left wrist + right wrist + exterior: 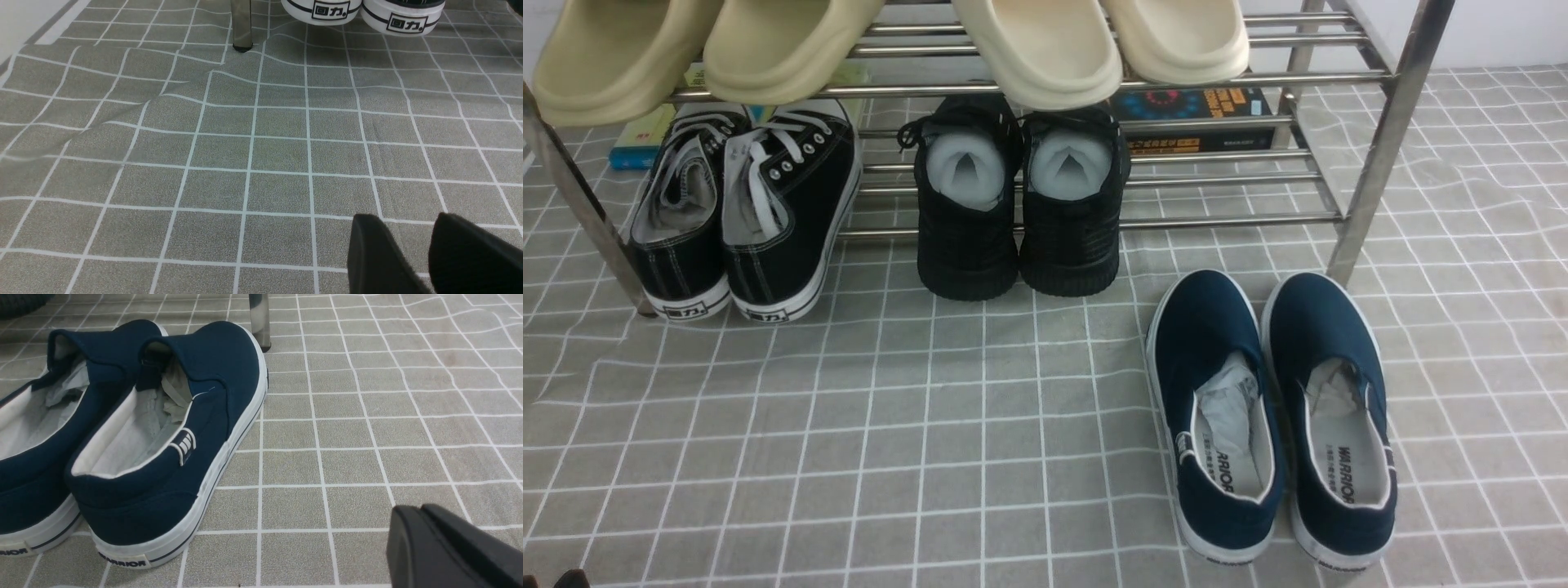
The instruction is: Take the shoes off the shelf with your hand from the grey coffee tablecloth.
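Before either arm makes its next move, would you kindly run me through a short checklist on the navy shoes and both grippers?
1. Navy shoes off the shelf: ok, both stand on the grey coffee tablecloth in front of its right leg.
2. Pair together and upright: ok, side by side, soles down.
3. Right gripper free of the shoes: ok, shut, empty, beside the pair.
4. Left gripper free: ok, open, above bare cloth.
5. Other pairs undisturbed: ok, black lace-up sneakers and all-black shoes sit on the lower tier.
6. Cloth flat: not ok, creased near the shelf's left leg.
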Controlling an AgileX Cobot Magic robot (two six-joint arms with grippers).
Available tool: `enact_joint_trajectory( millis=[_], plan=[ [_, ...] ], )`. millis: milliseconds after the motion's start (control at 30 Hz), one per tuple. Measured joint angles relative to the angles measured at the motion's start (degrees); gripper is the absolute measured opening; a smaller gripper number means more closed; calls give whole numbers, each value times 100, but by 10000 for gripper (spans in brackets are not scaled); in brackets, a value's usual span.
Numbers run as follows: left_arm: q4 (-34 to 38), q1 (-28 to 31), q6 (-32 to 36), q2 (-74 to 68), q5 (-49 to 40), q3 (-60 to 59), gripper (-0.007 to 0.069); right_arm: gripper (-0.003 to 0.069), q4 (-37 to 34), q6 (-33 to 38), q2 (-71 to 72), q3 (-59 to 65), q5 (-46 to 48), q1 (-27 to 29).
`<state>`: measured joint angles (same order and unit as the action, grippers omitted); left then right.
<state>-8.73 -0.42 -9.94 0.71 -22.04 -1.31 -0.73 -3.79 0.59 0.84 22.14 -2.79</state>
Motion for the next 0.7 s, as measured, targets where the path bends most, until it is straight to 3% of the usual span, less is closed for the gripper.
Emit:
enact_joint_trajectory(
  millis=[700],
  plan=[
    [0,0,0,0,0,0,240,46,0,-44,0,0,0,0]
  ],
)
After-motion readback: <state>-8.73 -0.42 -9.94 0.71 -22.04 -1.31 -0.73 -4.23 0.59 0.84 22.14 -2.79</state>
